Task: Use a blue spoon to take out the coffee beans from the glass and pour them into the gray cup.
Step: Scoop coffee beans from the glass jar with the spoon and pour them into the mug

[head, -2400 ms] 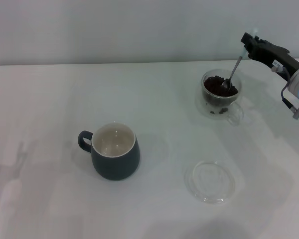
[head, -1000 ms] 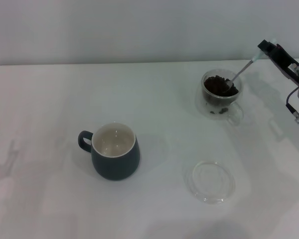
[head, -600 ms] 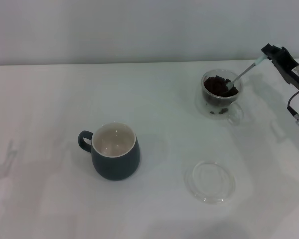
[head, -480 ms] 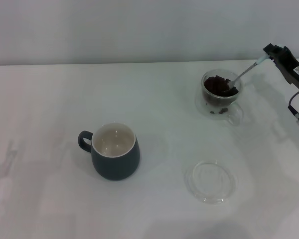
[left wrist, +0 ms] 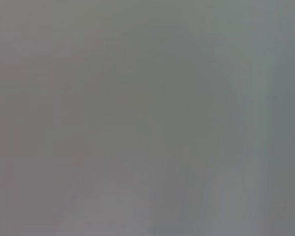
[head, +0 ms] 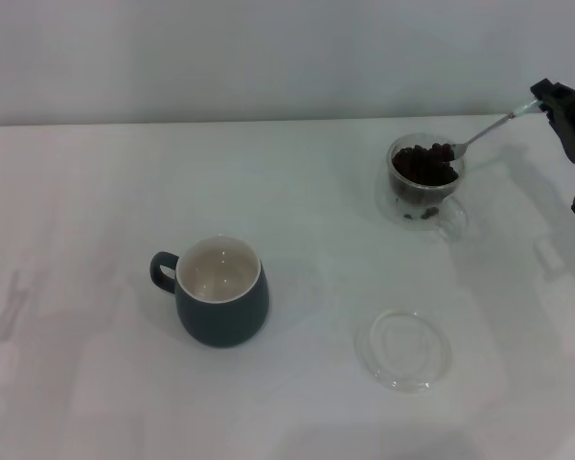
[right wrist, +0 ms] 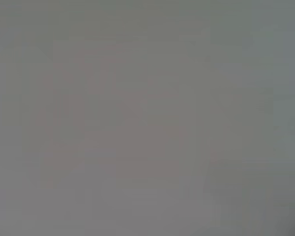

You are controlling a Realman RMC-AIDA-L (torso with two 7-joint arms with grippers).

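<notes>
Head view first: right tool (head: 540, 103) grips the pale-blue-handled metal spoon (head: 479, 136), its bowl carrying dark coffee beans (head: 439, 149) at the clear double-walled glass's (head: 425, 182) rim. Spoon axis runs nearly level, handle toward the right tool. Blue-gray ceramic cup (head: 222, 291) sits well apart to the left on the white worktop (head: 96, 192). Left tool unseen. Both wrist views show only blank gray. No writing is legible.

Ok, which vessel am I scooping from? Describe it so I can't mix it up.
On the white table, look to the far right side, near the right end effector. The glass stands there: small, clear, holding dark coffee beans, unlike the opaque gray cup and the flat saucer.
</notes>
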